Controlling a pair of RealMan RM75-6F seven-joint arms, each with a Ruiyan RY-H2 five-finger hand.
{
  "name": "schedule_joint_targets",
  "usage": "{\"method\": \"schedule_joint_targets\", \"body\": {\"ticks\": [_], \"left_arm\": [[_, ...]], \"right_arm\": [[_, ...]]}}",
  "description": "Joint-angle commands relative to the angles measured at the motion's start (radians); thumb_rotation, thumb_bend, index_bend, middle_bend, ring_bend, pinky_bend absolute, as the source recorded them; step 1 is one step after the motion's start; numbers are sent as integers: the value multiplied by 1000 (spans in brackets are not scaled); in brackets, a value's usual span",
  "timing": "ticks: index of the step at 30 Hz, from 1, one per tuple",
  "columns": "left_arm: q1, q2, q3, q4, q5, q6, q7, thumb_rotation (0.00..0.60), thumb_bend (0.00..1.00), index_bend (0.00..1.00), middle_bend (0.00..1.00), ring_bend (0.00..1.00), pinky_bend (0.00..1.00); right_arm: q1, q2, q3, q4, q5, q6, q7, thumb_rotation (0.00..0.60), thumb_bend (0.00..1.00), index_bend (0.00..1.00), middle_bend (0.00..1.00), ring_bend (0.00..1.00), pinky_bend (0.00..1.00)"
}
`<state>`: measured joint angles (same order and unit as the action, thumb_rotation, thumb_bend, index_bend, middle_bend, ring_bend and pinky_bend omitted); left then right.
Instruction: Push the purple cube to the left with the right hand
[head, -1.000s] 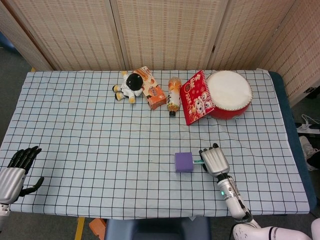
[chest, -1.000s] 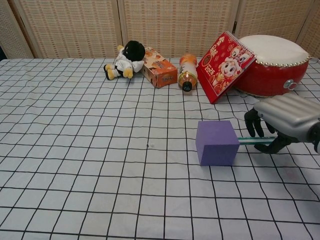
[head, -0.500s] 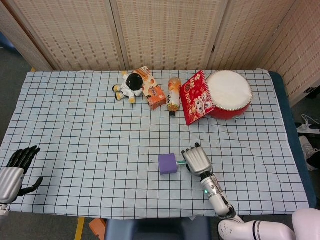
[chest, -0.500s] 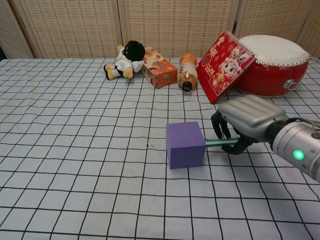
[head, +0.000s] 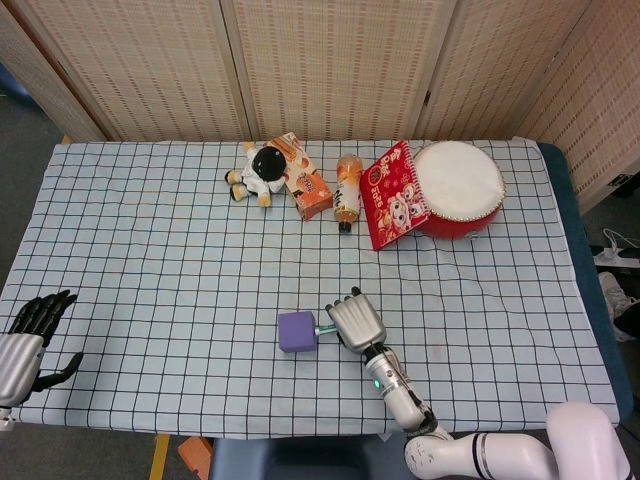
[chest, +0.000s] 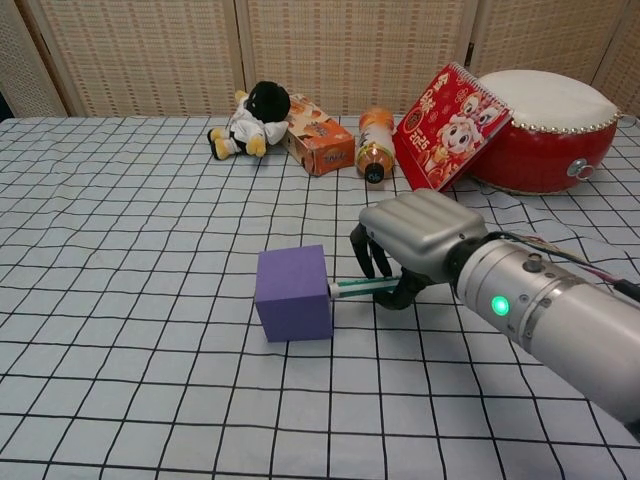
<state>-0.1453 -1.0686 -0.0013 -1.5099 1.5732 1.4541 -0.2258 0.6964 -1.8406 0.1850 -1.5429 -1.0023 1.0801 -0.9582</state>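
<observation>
Purple cube (chest: 293, 294), matte, sharp-edged, green rod (chest: 362, 288) gripped by right hand (chest: 412, 242) touching it

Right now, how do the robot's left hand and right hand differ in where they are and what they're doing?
The right hand sits mid-table by the purple cube, while the left hand rests at the table's left edge, far from it. The right hand's fingers curl around a thin green stick whose tip meets the cube; the left hand's fingers are spread and hold nothing. Both have silver backs and dark fingers.
</observation>
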Motion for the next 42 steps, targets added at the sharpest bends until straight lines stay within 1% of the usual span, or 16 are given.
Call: {"method": "schedule_joint_targets", "body": {"ticks": [1,11,18,29,35,38,42], "left_arm": [[1,1,0,0,2,2,-3,600,365,0,0,0,22],[3,7,1,4,3,6,-21,600,365,0,0,0,25],[6,12,1,5,8,14,-31,600,365,0,0,0,30],[13,17,3,10,17,30,-50,600,364,0,0,0,32],[15,20,2,12,17,33,-59,600,365,0,0,0,32],[16,21,4,13,21,36,-61,600,364,0,0,0,32],[16,22,3,15,22,39,-68,600,364,0,0,0,33]], "right_arm": [[23,-25,7,2,14,-1,-17,600,464,936,810,526,297],[117,-132,54,62,87,-5,-81,600,464,936,810,526,297],[195,-223,103,144,147,-13,-116,600,464,936,810,526,297],[298,-349,162,258,200,-38,-110,600,464,936,810,525,297],[355,-422,202,348,205,-50,-87,600,464,936,810,526,297],[390,-428,203,370,221,-62,-70,600,464,936,810,526,297],[446,-428,188,381,252,-49,-30,600,464,936,810,526,297]]}}
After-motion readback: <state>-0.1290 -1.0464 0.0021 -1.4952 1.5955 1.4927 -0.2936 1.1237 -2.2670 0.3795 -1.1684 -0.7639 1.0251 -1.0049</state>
